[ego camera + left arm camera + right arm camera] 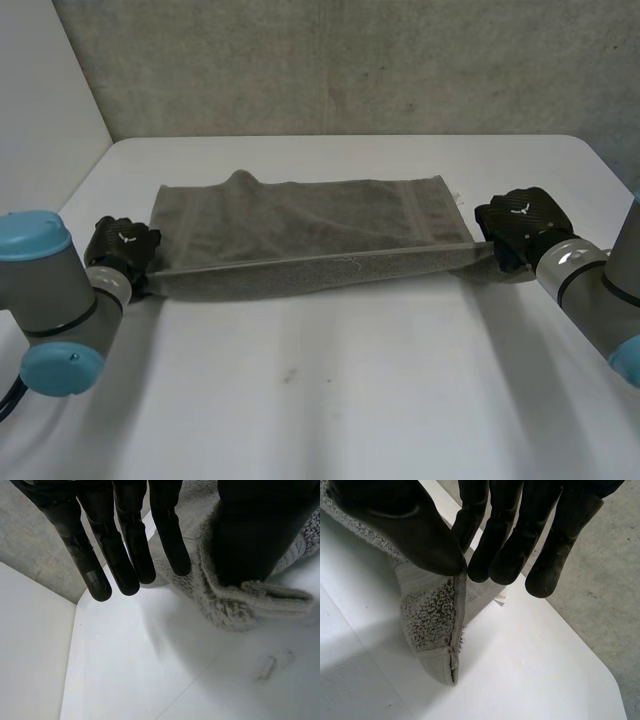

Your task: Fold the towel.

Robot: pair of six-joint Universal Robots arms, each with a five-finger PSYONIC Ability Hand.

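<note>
A grey towel [300,225] lies spread across the white table [330,390], with its near long edge raised and stretched between both hands. My left hand [122,248] is at the towel's left end. Its fingers [125,555] are straight and apart from the thumb [260,530], and the towel corner [235,605] bunches against that thumb, unpinched. At the right end, my right hand [520,222] pinches the towel corner [432,620] between thumb [405,525] and fingers, and the corner hangs just above the table.
A concrete wall [350,60] runs behind the table's far edge, and a white panel [40,100] stands at the left. Bare tabletop stretches in front of the towel. A small white label [500,598] shows at the towel's right end.
</note>
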